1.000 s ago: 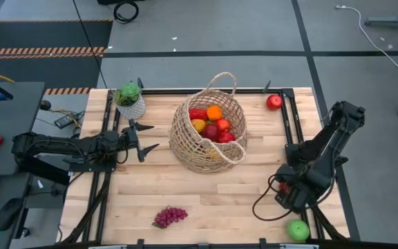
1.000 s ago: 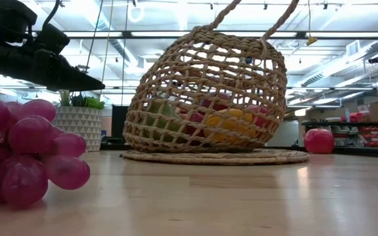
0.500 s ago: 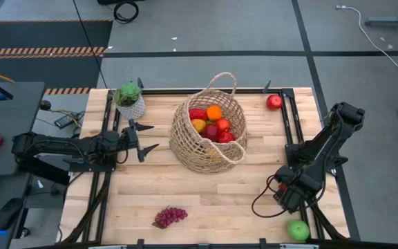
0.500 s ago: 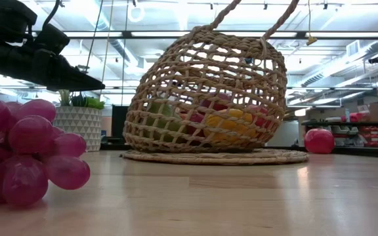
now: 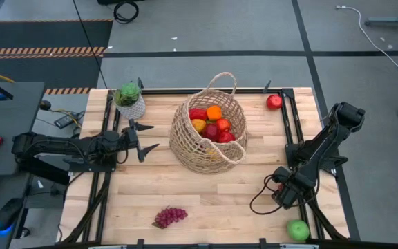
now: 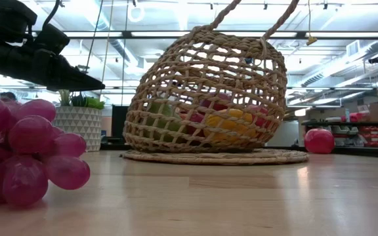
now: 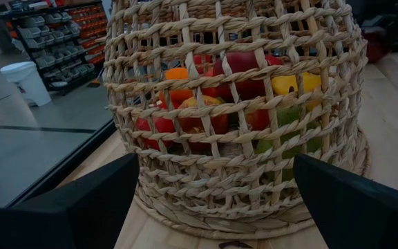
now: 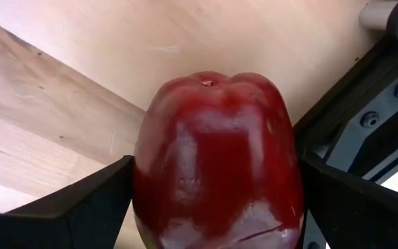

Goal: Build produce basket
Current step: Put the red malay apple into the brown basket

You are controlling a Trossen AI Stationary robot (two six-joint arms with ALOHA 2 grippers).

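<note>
Only the right wrist view shows a dark red apple (image 8: 216,162) filling the space between the right pincer's (image 5: 280,188) fingers; they flank it, but a firm grip cannot be told. From above, that pincer sits low at the desk's (image 5: 213,190) right edge, a green apple (image 5: 298,229) nearby. The left pincer (image 5: 144,140) hangs wide open and empty beside the basket (image 5: 208,131), which holds fruit mid-desk. Grapes (image 5: 170,216) lie near the front edge; a red apple (image 5: 273,102) and a potted plant (image 5: 130,99) sit at the back.
</note>
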